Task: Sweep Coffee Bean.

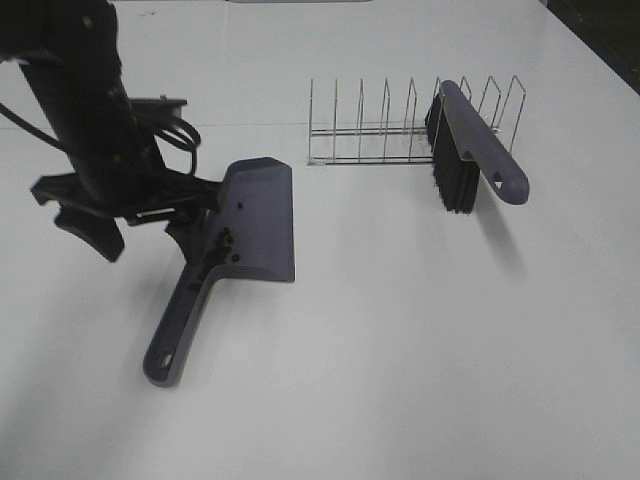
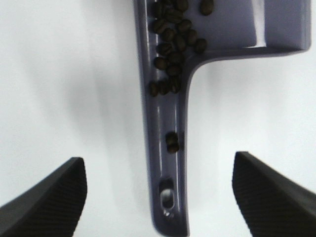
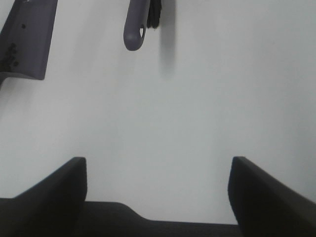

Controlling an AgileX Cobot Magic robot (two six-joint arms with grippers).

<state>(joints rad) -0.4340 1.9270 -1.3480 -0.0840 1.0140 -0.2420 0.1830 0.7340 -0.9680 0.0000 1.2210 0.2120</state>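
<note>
White matte tabletop point(image 1: 420, 360) fills nearly all you see; a dark strip of background shows at the far right corner, too dim to make out. No labels or readable writing anywhere.

Your grey dustpan point(image 1: 255, 225) lies flat left of centre, smooth moulded plastic, flat wedge-shaped tray with a long handle ending in an oval hang hole. The coffee bean point(image 2: 170, 47) lot sits inside it, small dark oval beans clustered where tray meets handle, with two beans strayed further down the handle channel.

Left gripper point(image 2: 160, 197) hangs over the dustpan handle, jaws wide apart on either side of it, touching nothing.

Right gripper point(image 3: 158, 197) is over bare tabletop, jaws apart, nothing between them.

Thin wire rack point(image 1: 400, 130) stands at the back, bright metal, upright loops in a row. The brush point(image 1: 470, 150) leans in its right end: matching grey plastic back, black bristles pointing down, hole at the handle tip.
</note>
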